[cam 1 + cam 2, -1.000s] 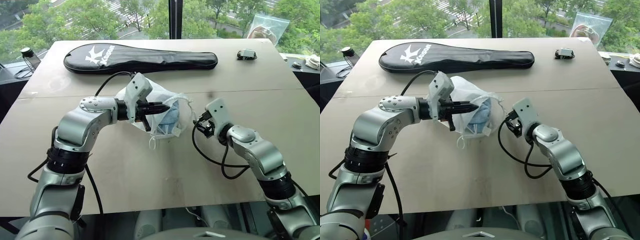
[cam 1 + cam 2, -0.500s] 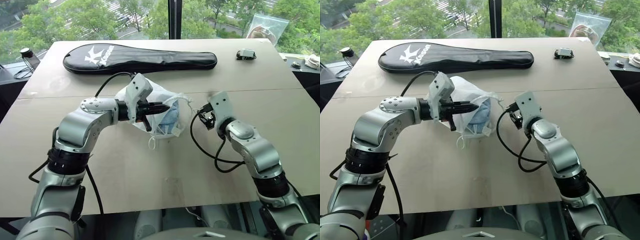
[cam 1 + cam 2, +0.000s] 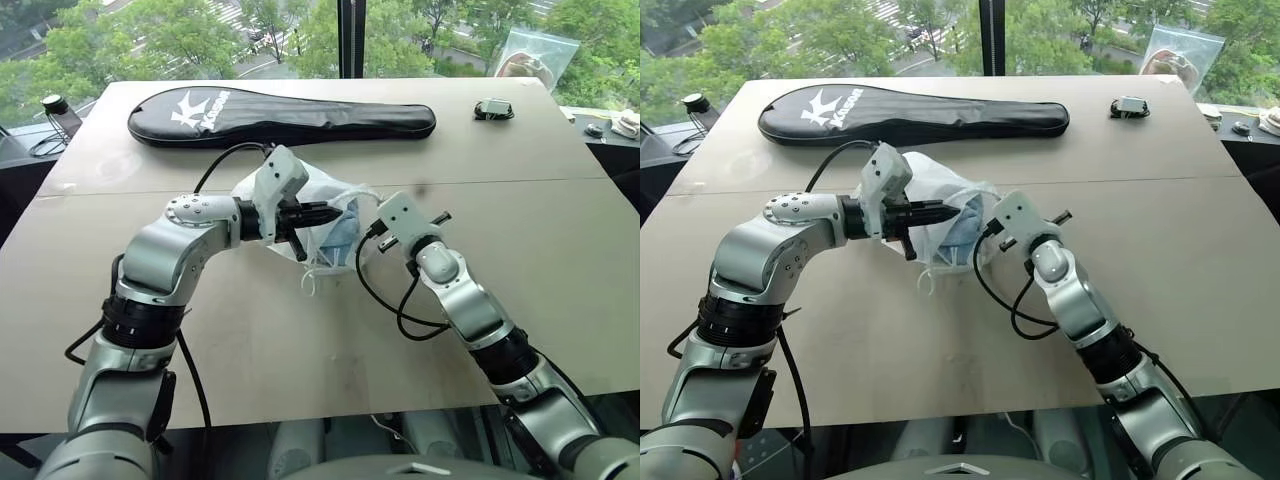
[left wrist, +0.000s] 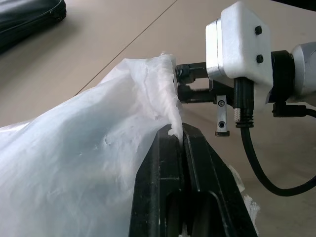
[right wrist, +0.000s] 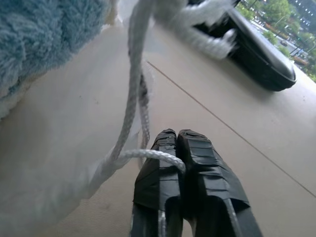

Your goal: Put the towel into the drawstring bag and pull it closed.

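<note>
a: item one, the drawstring bag (image 3: 320, 215)?

b: it sits on the counter (image 3: 300, 350) near the middle, just in front of the long black racket cover (image 3: 280, 113). mouth faces the right arm. the towel (image 3: 340, 235), light blue and fluffy, is inside it and shows at the mouth.

a: left tool (image 4: 178, 133)?

b: fingers pressed together with a fold of the bag's white fabric pinched between the tips, at the upper rim of the mouth. the bag is lifted there into a peak.

a: right tool (image 5: 177, 136)?

b: fingers closed against each other. a thin white cord (image 5: 129, 103) of the bag loops across the tips and is caught between them, as the right wrist view shows. the tool lies close to the mouth of the bag, beside the towel's edge.

a: condition of the mouth?

b: not drawn shut; the towel is visible through the opening. a loose cord end hangs on the counter in front of the bag.

a: other items?

b: a small dark object (image 3: 493, 109) at the far right of the counter, a clear plastic bag (image 3: 535, 55) behind it by the window.
</note>
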Available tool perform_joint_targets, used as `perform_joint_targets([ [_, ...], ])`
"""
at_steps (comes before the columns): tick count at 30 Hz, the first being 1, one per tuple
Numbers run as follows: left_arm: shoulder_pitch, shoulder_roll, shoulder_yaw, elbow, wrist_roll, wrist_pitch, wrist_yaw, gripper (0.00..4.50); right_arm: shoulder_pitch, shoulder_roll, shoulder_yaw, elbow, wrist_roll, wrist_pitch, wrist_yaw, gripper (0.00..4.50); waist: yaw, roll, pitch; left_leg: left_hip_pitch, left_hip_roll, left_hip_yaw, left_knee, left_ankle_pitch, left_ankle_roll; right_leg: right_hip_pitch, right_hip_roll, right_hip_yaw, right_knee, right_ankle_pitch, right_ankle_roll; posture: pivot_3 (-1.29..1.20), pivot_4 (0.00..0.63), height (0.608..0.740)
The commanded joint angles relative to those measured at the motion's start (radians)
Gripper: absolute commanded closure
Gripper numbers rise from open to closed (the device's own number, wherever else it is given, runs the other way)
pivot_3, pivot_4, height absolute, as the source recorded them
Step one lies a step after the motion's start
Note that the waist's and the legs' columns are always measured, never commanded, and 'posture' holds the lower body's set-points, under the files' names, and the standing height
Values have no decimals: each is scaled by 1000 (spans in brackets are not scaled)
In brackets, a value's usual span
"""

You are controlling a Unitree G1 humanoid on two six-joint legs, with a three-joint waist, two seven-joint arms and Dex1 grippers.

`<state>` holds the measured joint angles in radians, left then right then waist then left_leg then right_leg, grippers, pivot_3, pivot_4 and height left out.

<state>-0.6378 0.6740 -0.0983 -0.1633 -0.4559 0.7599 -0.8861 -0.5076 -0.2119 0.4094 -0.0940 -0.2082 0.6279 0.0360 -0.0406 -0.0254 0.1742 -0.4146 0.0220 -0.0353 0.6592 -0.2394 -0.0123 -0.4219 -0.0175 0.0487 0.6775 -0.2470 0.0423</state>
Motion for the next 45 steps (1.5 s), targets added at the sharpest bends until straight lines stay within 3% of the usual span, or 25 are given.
perform_joint_targets([
  [1,-36,28,4,69,58,-125,-49,4500,44,5,-91,-170,33,83,51,4483,1,0,0,0,0,0,0,0,0,0,0,0,0,0,0,0,150,740],
  [6,-119,53,-19,262,143,-295,-147,4500,55,-1,-160,-384,120,293,170,4483,1,0,0,0,0,0,0,0,0,0,0,0,0,0,0,0,150,740],
  [8,-143,45,-9,301,127,-283,-180,4500,43,4,-167,-421,144,350,191,4483,0,0,0,0,0,-1,0,0,0,0,0,-1,0,0,0,0,150,740],
  [10,-100,71,34,215,14,-164,-249,4500,38,-1,-155,-429,153,367,205,4483,-2,0,0,0,0,0,0,0,0,0,0,-1,0,0,0,0,150,740],
  [14,47,129,160,36,-131,41,-216,2706,43,-6,-143,-429,161,372,218,4500,-12,0,0,0,1,0,0,0,0,0,0,1,-1,0,0,0,150,740],
  [18,316,227,269,-134,-194,124,-224,1002,44,6,-147,-417,179,364,225,4500,-29,0,0,1,1,0,-1,0,0,-1,0,1,0,0,0,0,150,740],
  [21,475,221,325,-236,-223,140,-175,1002,43,10,-149,-409,189,362,228,4500,-16,0,0,1,1,0,-2,0,0,-1,-1,1,0,0,0,0,150,740],
  [25,606,169,302,-330,-182,89,-84,1002,37,12,-154,-393,198,359,231,4500,2,0,0,1,1,0,-2,0,0,0,-1,0,0,0,0,0,150,740],
  [32,610,19,192,-331,-76,32,121,1002,41,3,-153,-384,197,356,233,4500,4,0,0,1,0,0,-1,0,0,0,-1,0,0,0,0,0,150,740],
  [36,585,-12,128,-303,-34,14,148,1002,46,3,-153,-386,196,358,227,4500,1,0,0,1,0,0,-1,0,0,0,0,0,1,0,0,0,150,740],
  [40,567,-14,73,-248,22,-41,152,2284,51,2,-155,-395,194,363,220,4500,0,0,0,1,0,0,-1,0,0,0,0,0,1,0,0,0,150,740],
  [44,561,-11,74,-217,47,-78,149,4143,52,1,-162,-402,191,365,211,4500,0,0,0,1,0,0,-1,0,0,0,-1,0,0,0,0,0,150,740],
  [45,557,-9,83,-204,55,-91,150,4432,50,1,-167,-401,190,362,207,4500,0,0,0,1,0,0,-1,0,0,0,-1,0,0,0,0,0,150,740],
])
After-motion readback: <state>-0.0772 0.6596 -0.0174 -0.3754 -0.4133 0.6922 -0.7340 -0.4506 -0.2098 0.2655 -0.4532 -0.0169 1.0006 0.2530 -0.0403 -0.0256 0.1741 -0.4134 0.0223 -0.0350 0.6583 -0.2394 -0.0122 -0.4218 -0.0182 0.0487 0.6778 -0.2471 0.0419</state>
